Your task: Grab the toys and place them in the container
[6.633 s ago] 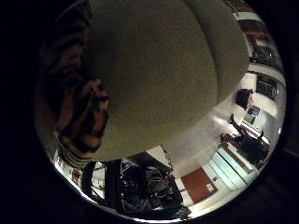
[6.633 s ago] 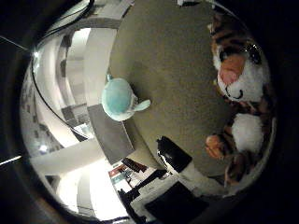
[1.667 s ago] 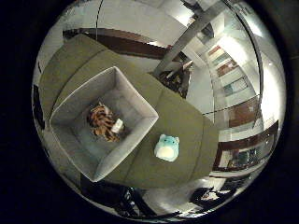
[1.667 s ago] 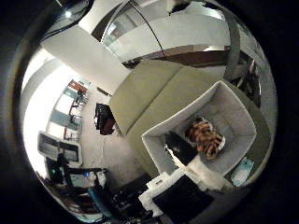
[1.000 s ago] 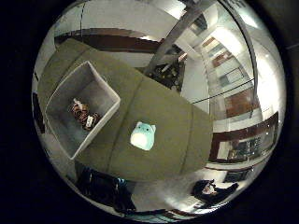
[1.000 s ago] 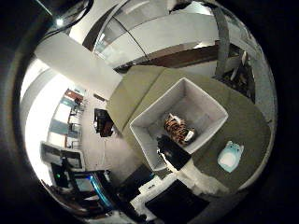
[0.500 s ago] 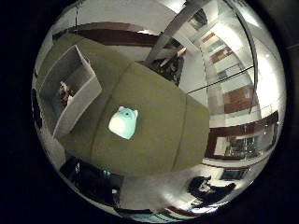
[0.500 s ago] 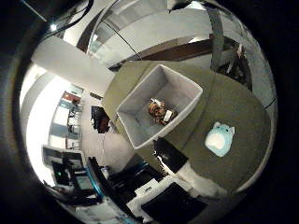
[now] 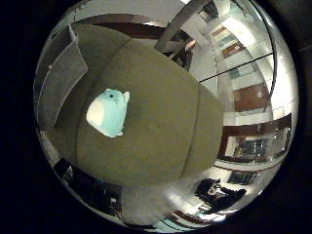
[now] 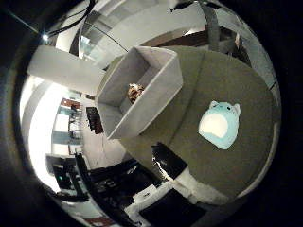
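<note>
A teal plush toy with a white belly lies on the olive table, a short way from the container. The container is a grey square box standing on the same table. A striped tiger toy lies inside it on its floor. My hand hovers well above the table, over the stretch between the box and the teal toy. One black-tipped finger shows, held out straight, and nothing is in the hand. In the little finger side view the teal toy sits beside the box wall.
The table's edges drop off to the room floor on all sides. Desks and dark equipment stand on the floor beyond the table.
The tiger toy, close against the palm 6.6 s ago, now lies in the box. The views have swung from over the box toward the teal toy, which shows larger.
</note>
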### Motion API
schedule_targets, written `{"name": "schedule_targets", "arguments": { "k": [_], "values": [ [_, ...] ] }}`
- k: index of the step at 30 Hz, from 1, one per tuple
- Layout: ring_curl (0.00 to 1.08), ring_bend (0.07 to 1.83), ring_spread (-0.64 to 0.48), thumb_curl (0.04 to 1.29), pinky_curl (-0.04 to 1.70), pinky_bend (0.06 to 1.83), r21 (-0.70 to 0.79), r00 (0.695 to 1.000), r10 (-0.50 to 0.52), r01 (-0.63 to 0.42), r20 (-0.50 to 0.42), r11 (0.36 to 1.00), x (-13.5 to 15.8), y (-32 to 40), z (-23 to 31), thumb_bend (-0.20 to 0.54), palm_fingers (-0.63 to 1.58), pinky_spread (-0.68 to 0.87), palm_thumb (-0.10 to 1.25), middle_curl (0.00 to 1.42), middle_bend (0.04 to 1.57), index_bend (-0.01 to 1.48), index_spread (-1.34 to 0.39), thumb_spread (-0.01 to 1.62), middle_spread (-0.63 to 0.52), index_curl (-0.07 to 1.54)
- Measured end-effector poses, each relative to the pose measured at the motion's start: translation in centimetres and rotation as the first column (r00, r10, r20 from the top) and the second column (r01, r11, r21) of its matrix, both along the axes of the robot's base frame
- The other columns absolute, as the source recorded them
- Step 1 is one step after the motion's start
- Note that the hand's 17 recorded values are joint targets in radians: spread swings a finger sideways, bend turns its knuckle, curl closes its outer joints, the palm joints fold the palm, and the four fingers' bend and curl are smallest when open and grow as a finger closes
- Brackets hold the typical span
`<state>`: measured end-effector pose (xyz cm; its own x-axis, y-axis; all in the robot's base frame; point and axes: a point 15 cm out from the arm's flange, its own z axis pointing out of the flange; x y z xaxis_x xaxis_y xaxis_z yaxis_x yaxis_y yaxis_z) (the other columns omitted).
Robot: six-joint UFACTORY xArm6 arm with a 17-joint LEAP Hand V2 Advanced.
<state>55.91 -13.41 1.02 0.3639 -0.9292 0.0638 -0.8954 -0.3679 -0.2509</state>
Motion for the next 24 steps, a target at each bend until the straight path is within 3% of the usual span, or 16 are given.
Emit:
{"name": "schedule_targets", "arguments": {
  "k": [24],
  "values": [
    [0.27,0.25,0.13,0.31,0.16,0.49,-0.004,0.999,-0.028,0.028,-0.042,1.000,2.8,-3.3,-8.3,-0.026,0.05,0.33,0.55,0.29,0.18,0.18,-0.41,1.03,-0.02,0.31]
  ]
}}
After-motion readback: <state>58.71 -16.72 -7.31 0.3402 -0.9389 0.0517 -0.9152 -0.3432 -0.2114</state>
